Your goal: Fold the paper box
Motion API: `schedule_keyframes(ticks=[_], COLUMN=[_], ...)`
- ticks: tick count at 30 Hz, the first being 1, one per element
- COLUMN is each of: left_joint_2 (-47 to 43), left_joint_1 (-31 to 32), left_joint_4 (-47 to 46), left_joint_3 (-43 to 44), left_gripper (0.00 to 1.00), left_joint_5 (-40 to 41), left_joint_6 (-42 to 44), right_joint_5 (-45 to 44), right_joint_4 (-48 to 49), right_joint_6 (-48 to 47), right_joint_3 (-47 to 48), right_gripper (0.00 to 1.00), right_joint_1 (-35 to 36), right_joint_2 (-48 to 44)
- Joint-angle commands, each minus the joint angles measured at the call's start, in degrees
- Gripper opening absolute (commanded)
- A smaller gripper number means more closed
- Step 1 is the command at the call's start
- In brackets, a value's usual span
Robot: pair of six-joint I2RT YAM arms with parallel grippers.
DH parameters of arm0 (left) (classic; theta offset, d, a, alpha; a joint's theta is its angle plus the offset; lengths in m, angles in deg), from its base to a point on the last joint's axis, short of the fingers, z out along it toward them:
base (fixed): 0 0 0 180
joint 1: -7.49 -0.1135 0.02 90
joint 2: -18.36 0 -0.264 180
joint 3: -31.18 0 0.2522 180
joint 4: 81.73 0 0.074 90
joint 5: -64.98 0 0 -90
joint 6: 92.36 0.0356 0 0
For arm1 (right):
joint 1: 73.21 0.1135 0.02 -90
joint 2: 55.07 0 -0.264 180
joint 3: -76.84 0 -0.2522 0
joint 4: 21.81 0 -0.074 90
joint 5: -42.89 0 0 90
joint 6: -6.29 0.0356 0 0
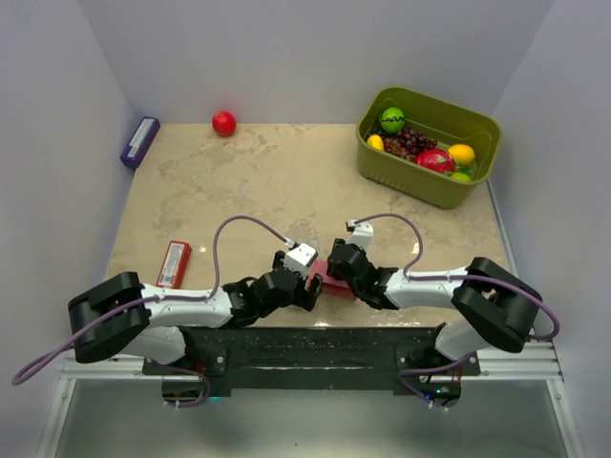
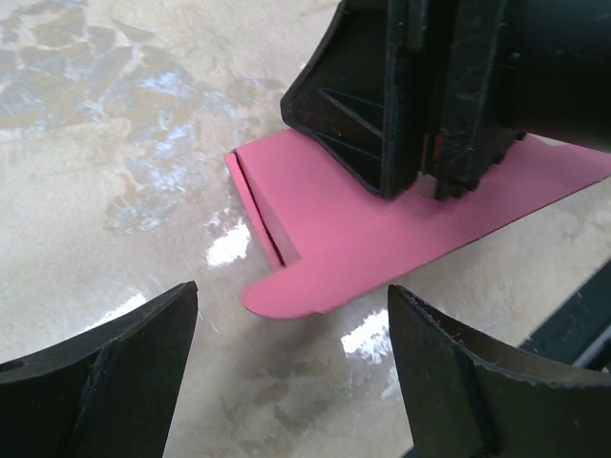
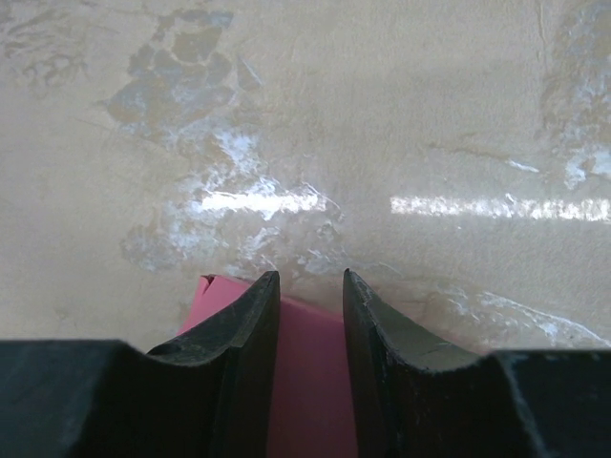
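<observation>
Marbled tabletop (image 1: 286,181): box (image 2: 363,229) stands partly folded, long axis running from under right gripper (image 3: 310,286) toward left gripper (image 2: 291,291), gaping and empty; right's jaws barely parted, can't tell if gripping.

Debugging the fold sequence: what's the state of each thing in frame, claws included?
paper box: lying on the table, partly folded, walls and a flap raised.
left claw: open wide, not touching the box.
right claw: jaws narrowly apart, tips down on the box.
green basket: upright, holding fruit.
red packet: lying flat by the left arm.
red ball: resting at the far edge.
</observation>
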Motion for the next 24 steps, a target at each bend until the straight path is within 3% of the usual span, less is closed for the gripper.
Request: schedule_keyframes(ticks=[1, 18, 24], left_joint_2=[-3.7, -14.5, -20.5], left_joint_1=[0.1, -0.5, -4.1], left_joint_4=[0.9, 7.8, 10.2], left_joint_3=[-1.1, -2.5, -1.5], left_gripper=[0.85, 0.89, 0.91], left_joint_5=[-8.4, -15.0, -17.6], left_joint_6=[-0.6, -4.3, -6.3], right_joint_5=[-3.6, -5.9, -6.1], right_joint_4=[0.2, 0.9, 0.6], right_joint_6=[2.8, 4.6, 4.4], right_joint_3=[-1.8, -2.0, -1.9], right_gripper=[0.36, 0.35, 0.35], right_joint_1=[1.0, 2.5, 2.7], right_joint_2=[1.1, 3.4, 3.6])
